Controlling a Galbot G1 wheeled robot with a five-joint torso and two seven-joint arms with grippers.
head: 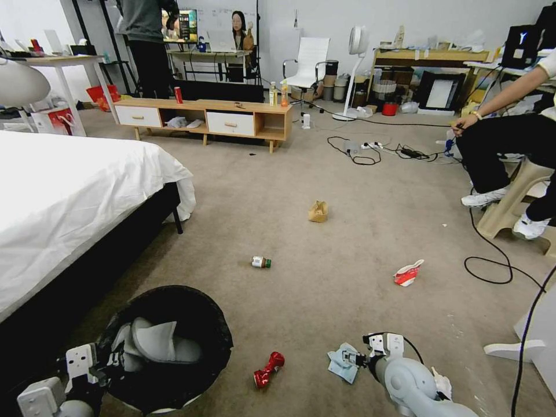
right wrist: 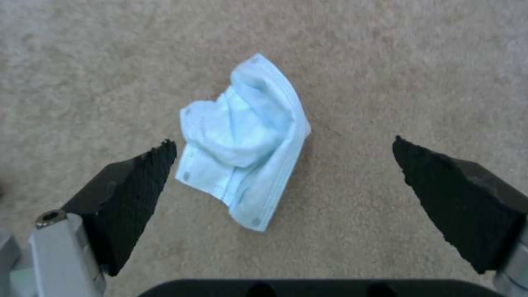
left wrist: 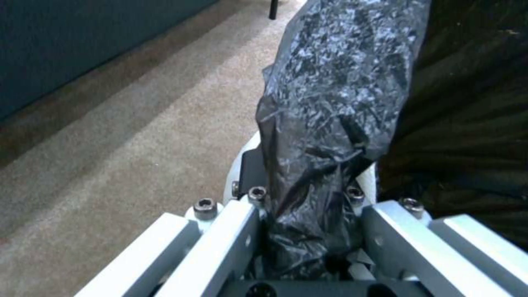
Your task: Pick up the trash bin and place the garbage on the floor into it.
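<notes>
The trash bin [head: 174,293], lined with a black bag, stands at the lower left of the head view with grey slippers [head: 156,343] inside. My left gripper [head: 107,360] is shut on its rim; the left wrist view shows the fingers [left wrist: 236,231] clamped over the bag-covered rim [left wrist: 330,123]. My right gripper [head: 358,359] hangs open just above the floor [head: 324,313], its pads [right wrist: 137,194] on either side of a light-blue crumpled mask [right wrist: 245,136] [head: 341,364]. Other garbage lies around: a crushed red can [head: 268,369], a small bottle [head: 261,262], a tan paper bag [head: 318,211], a red-white carton [head: 408,273] and a white tissue [head: 443,383].
A bed [head: 69,197] with a white sheet fills the left side, close to the bin. A low wooden cabinet [head: 202,119] stands at the back. Black cables [head: 492,266] trail across the carpet at the right, where a person sits on a stool [head: 512,202].
</notes>
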